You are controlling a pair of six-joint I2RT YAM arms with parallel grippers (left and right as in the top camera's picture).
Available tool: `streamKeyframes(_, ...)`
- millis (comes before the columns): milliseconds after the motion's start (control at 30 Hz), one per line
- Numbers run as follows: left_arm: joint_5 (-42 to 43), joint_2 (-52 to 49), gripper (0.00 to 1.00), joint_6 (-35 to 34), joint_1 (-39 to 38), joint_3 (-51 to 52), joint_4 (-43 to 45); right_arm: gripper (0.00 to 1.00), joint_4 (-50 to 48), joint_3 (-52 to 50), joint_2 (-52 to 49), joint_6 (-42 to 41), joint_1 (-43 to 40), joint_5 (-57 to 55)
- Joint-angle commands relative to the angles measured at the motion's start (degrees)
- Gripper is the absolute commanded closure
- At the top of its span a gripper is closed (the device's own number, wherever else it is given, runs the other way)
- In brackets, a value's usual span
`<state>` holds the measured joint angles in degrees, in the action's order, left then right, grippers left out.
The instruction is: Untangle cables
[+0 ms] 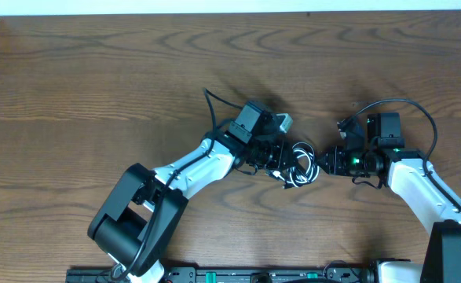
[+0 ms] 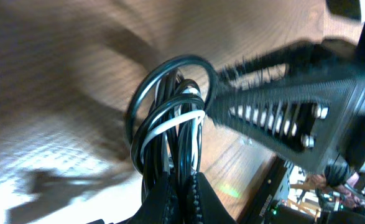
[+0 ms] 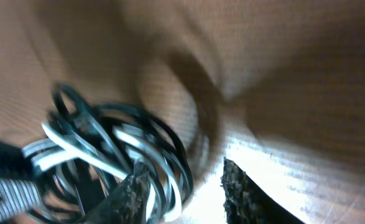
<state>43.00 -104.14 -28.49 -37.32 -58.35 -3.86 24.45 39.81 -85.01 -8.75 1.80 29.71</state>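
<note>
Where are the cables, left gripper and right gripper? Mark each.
cables (image 1: 299, 165), overhead, middle of the bundle
left gripper (image 2: 183, 190), left wrist, between its fingertips
right gripper (image 3: 188, 193), right wrist, between its fingertips

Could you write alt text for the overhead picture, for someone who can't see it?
A small tangle of black and white cables sits at the middle of a brown wooden table. Two white-and-black robot arms reach in from the bottom edge, the left gripper and the right gripper flanking it.
</note>
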Motion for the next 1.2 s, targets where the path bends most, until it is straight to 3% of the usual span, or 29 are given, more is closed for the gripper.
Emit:
streamKeyframes(0, -0.3, 1.1, 0.93, 0.3, -2.2, -0.7, -0.2, 0.60, -0.9, 0.8, -0.3, -1.0, 0.5, 0.2)
streamKeyframes(167, -9.4, 1.1, 0.93, 0.9, -5.2, -0.7, -2.6, 0.57, 0.5, 0.8, -0.3, 2.3, 1.7, 0.9)
streamKeyframes(467, -12.5, 1.1, 0.93, 1.9, -5.9, -0.7, -4.6, 0.53, 4.4, 0.8, -0.3, 8.0, 6.9, -0.2)
streamKeyframes(567, -12.4, 1.1, 0.93, 1.9, -5.9, -0.7, -5.6, 0.60, 3.7, 0.8, -0.3, 8.0, 6.9, -2.4)
streamKeyframes(667, -12.1, 1.1, 0.93, 1.8, -5.9, -0.7, -5.7, 0.60, 2.3, 0.8, -0.3, 8.0, 6.9, -2.4)
streamKeyframes(767, -7.8, 1.1, 0.93, 4.4, -5.9, -0.7, -4.7, 0.70, 1.2, 0.8, -0.3, 8.0, 6.9, -2.4)
streamKeyframes(900, -5.6, 1.1, 0.93, 5.3, -5.8, -0.7, -3.0, 0.71, 1.1, 0.8, -0.4, 8.0, 6.9, -2.8)
streamKeyframes(1033, -4.8, 1.3, 0.93, 5.6, -5.8, -0.7, -2.2, 0.79, 1.1, 0.5, -0.4, 8.0, 6.9, -2.9)
streamKeyframes(1167, -3.1, 1.3, 0.93, 7.1, -5.8, -0.7, -2.2, 0.78, 1.7, 0.5, -0.4, 8.0, 6.9, -5.5)
